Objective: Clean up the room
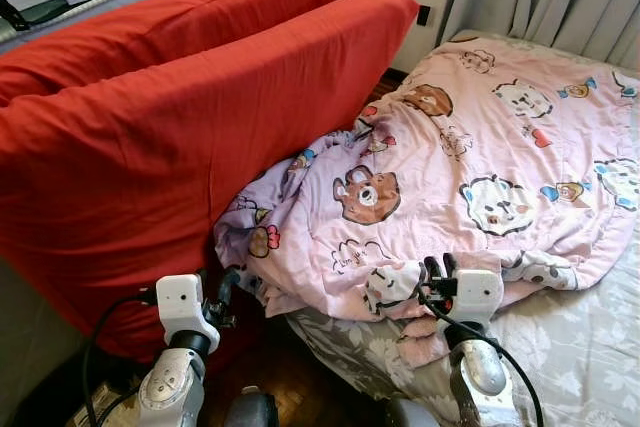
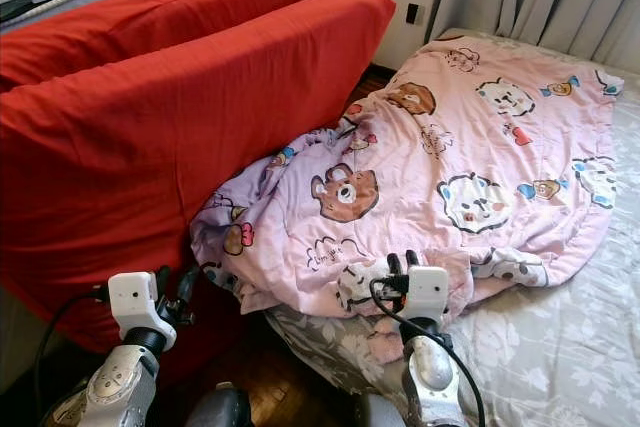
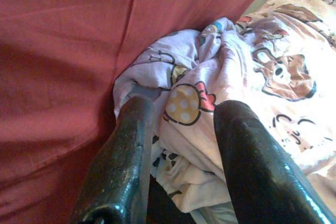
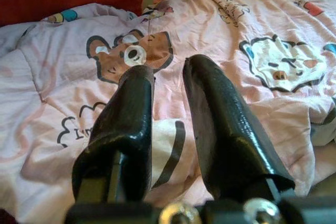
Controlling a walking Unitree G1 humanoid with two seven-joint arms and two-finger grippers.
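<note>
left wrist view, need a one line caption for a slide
Left gripper, fingers apart, at the bunched edge of the pink cartoon blanket beside the red cushion.

Silver arms, white wrist blocks, looping black cables — glossy black fingers [image 4: 231, 145], two screws.

text: "I'm" legible | blanket [image 1: 470, 177]: cartoon animal prints, some readable lettering

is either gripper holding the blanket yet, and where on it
No, neither is holding it yet. The right gripper sits at the near folded edge of the pink blanket; the left gripper is beside its bunched corner.
</note>
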